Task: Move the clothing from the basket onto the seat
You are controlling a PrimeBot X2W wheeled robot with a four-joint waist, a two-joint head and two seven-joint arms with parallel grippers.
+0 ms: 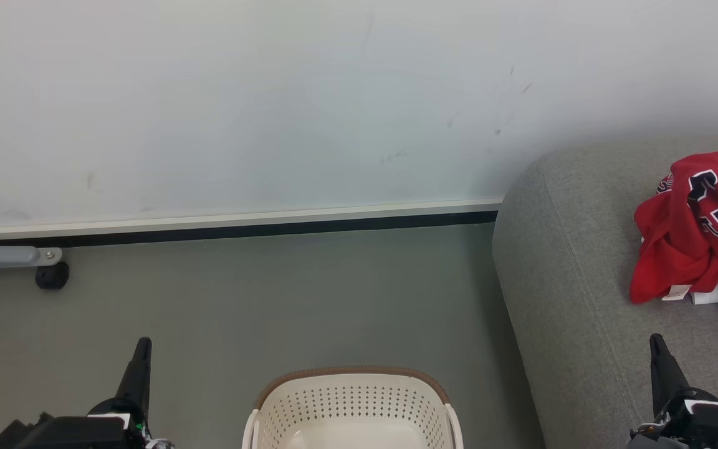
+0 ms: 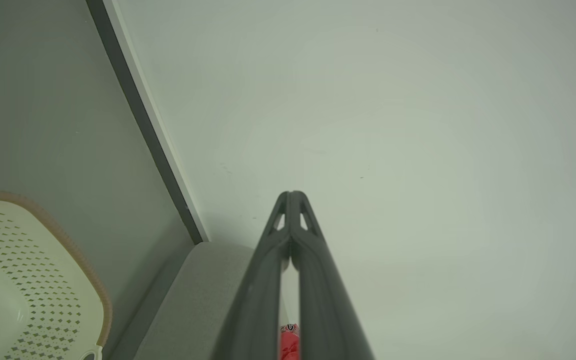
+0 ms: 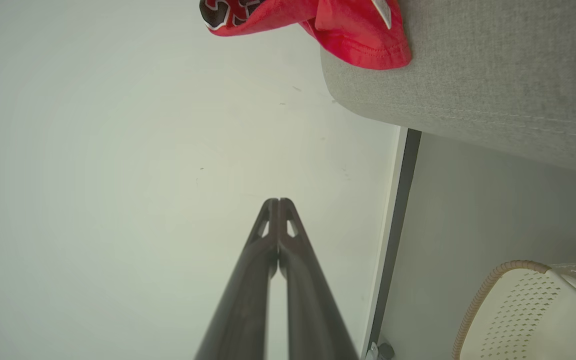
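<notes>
Left hand [image 1: 141, 352], lower left of head view: fingers pressed together, nothing in it. Right hand [image 1: 658, 349], lower right: same, fingers together and holding nothing, tip overlapping the front of the seat [image 1: 571, 262] in frame. Both wrist views show the tips touching.

Basket [image 1: 353, 371] sits bottom centre, between my hands, on the floor. The part of its inside that's in frame shows no red.

Clothing [image 1: 695, 231] is bunched on the seat at the right edge, numerals up, white trim at its lower edge.

My read: light, soft jersey, a bit slick. It drapes and stretches and isn't fragile. Best hold is a pinch on a raised fold or the thick hem, not flat cloth.

Task isn't done: the basket's bottom is cut off, but the jersey is still on the seat.
</notes>
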